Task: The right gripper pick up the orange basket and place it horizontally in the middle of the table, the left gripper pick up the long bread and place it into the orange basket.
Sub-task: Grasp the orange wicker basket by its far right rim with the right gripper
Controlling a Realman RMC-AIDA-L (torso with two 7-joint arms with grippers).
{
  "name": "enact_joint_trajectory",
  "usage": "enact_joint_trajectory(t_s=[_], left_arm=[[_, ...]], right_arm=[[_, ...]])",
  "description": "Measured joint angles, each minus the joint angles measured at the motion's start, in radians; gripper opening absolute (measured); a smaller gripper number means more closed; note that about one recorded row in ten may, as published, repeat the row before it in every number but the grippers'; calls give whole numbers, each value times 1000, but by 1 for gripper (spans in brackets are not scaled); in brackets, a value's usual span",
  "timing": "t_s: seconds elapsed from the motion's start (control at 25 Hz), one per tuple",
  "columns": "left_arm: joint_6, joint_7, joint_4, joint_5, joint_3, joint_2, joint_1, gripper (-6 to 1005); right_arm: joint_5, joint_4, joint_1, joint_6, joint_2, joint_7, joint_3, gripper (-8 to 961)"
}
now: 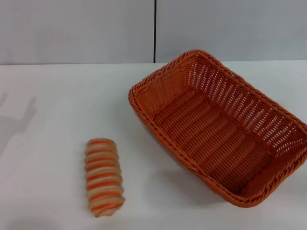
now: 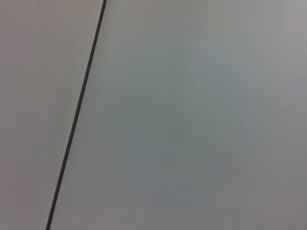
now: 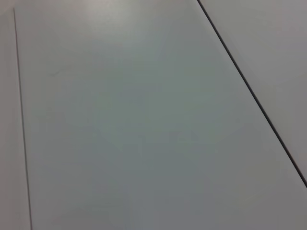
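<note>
**Nearest item.** The long bread (image 1: pixel 102 176): oblong roll, cream with orange-brown crosswise stripes. It lies flat on the table (image 1: pixel 43 143), left of centre toward the near edge, its long axis running roughly near to far. Nothing touches it. It is well apart from the basket.

**Middle to right.** The orange basket (image 1: pixel 220 127): rectangular woven basket, upright, open side up, nothing in it. It sits on the right half of the table at a slant, one corner toward the far middle and the opposite corner toward the near right edge.

**Far.** A pale wall (image 1: pixel 76 28) behind the table, with a dark vertical seam (image 1: pixel 155 28).

**Arms.** The right tool does not appear in any view. Both wrist views show only pale panels crossed by thin dark seams. The left tool is wide open and holding nothing. Whether the right tool is wide, narrow or holding anything cannot be told.

**Step in hand (judgement).** The first step is not yet done: the basket is angled and off to the right.

**Next move (judgement).** The right tool would need to come down on the braided rim, most likely a long side, then lift, turn the basket crosswise and set it at mid-table.

**Markings.** No brand, label or legible writing on any item.
</note>
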Motion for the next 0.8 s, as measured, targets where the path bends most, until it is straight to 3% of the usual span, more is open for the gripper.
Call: enact_joint_trajectory(t_s=[0.48,0.8], left_arm=[[-2,0,3,0,-5,2,6,809],[-20,0,1,-2,-6,2,-6,809]], right_arm=[[-8,-33,-17,18,-5,66,1,760],[-172,-401,-94,169,0,401,14,759]])
